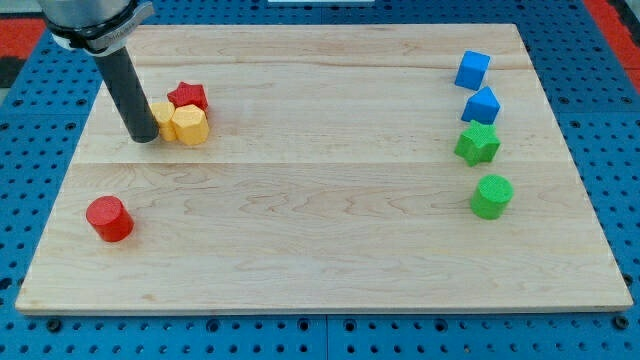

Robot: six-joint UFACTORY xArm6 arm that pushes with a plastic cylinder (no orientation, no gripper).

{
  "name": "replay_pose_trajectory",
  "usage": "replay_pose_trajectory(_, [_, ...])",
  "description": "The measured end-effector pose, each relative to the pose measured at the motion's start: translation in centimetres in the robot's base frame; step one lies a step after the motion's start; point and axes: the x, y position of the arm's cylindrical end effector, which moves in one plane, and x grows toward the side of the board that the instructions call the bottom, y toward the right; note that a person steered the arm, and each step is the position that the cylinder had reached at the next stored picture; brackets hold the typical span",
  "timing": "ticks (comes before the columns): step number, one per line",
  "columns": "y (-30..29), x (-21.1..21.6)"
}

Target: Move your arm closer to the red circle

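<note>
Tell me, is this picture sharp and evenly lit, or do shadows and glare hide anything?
In the camera view, light is soft and even on the pale wooden board, with no strong glare; the red round block and green round block cast only faint shadows; edges look sharp; my tip on the dark rod partly hides a yellow block.

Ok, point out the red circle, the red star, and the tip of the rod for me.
red circle block (108, 214), camera view, on its flat top face.
red star-shaped block (187, 95), camera view, on its top face.
my tip (144, 136), camera view, at the rod's very lower end, beside the yellow blocks (189, 124).
</note>
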Motion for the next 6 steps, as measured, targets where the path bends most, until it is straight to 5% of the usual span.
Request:
replay_pose_trajectory(2, [9.8,8.7])
replay_pose_trajectory(3, [8.8,14.1])
replay_pose_trajectory(6, [-1.8,12.7])
